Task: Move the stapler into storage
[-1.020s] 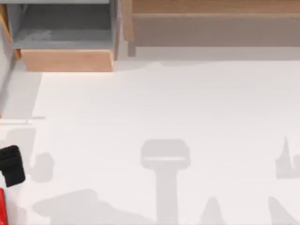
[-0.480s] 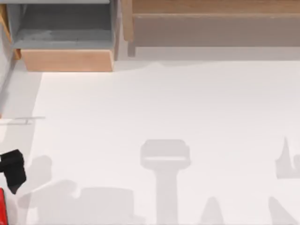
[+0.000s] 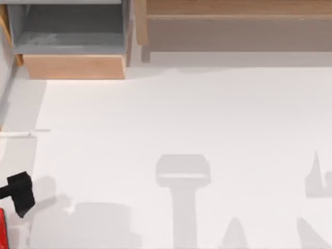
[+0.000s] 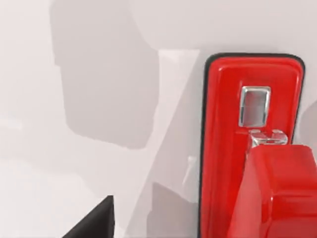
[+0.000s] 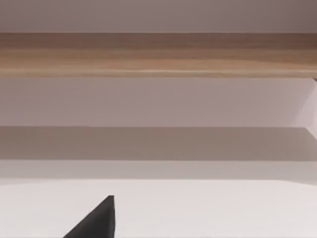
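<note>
At the top view's far left, low on the table [image 3: 171, 114], the left gripper [image 3: 19, 191] shows as a black block with a pointed lower end, hanging just above and beside the stapler [image 3: 2, 228]. Whether its fingers are spread or closed cannot be told: from above they merge into one dark shape, and the left wrist view gives only a single black fingertip [image 4: 94, 224] at the frame's edge, apart from the stapler and touching nothing that can be seen. It holds nothing visible.

The stapler appears from above as a thin red strip cut off by the left edge of the frame, near the table's front left corner. In the left wrist view the stapler [image 4: 247, 148] is glossy red, a long rounded-cornered base rimmed in black, with a small silver anvil plate [image 4: 254, 105] set into it and a silver metal piece just behind that. A bulkier red upper arm rises over the base at one end. It lies flat on the white surface.

Farther along, at the back left of the table, the storage [image 3: 72, 46] stands open, its grey inside exposed behind the light tan front panel, well apart from the stapler. To its right runs the long wooden unit [image 3: 233, 23] along the back edge.

The right wrist view looks at that wooden unit [image 5: 158, 54], with one dark tip of the right gripper [image 5: 94, 223] low in the frame.
</note>
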`<state>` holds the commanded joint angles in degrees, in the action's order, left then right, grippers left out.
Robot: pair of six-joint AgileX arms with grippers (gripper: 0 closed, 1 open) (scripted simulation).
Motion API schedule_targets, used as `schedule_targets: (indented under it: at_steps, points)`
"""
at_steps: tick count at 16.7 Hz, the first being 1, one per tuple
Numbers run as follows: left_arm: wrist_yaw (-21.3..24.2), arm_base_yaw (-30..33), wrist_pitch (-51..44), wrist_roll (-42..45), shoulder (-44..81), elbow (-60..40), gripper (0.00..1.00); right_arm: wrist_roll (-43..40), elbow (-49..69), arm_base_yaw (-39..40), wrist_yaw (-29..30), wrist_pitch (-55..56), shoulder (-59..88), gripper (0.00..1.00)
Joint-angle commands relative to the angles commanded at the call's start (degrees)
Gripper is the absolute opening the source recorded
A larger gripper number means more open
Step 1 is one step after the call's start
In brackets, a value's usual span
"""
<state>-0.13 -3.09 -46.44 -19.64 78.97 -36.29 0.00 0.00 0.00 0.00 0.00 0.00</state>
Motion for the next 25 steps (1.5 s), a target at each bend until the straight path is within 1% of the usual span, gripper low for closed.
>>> schedule_targets:
  at_steps: [3,7,20,21,25]
  points:
    - [0.0,-0.1,4.7,0.1,2.5,2.8,1.00,0.0,0.0,0.0,0.0,0.0,0.0,1.00]
    - [0.0,-0.1,5.0,0.1,2.9,3.1,1.00,0.0,0.0,0.0,0.0,0.0,0.0,1.00]
    - [0.0,-0.1,5.0,0.1,2.9,3.1,0.02,0.0,0.0,0.0,0.0,0.0,0.0,1.00]
    - [0.0,-0.1,5.0,0.1,2.9,3.1,0.00,0.0,0.0,0.0,0.0,0.0,0.0,1.00]
    - [0.0,-0.1,5.0,0.1,2.9,3.1,0.00,0.0,0.0,0.0,0.0,0.0,0.0,1.00]
